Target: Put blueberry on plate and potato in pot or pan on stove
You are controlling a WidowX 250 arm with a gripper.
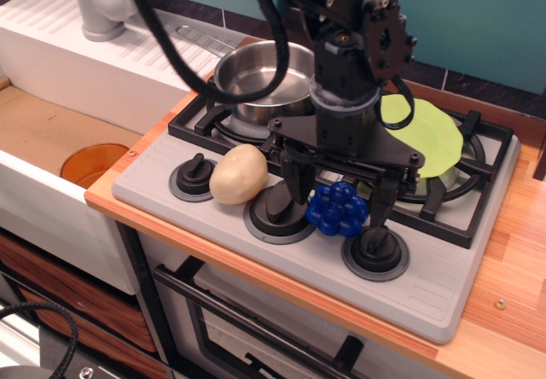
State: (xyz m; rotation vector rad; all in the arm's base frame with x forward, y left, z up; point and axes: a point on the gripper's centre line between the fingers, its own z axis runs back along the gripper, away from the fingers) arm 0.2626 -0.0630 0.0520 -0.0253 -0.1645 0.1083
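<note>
The blueberry (pixel 337 210), a glossy deep-blue berry cluster, lies on the stove (pixel 426 268) front between the middle and right knobs. My gripper (pixel 338 193) hangs open right over it, one finger on each side, tips down near the stove top. The tan potato (pixel 238 174) lies between the left and middle knobs. The steel pot (pixel 256 78) stands empty on the back left burner. The lime-green plate (pixel 431 136) lies on the right burner, partly hidden by my arm.
A white sink (pixel 51 80) with a grey faucet (pixel 98 3) is at the left. An orange disc (pixel 92 164) lies in the basin. Three dark knobs (pixel 376 247) line the stove front. The wooden counter (pixel 512 268) runs along the right.
</note>
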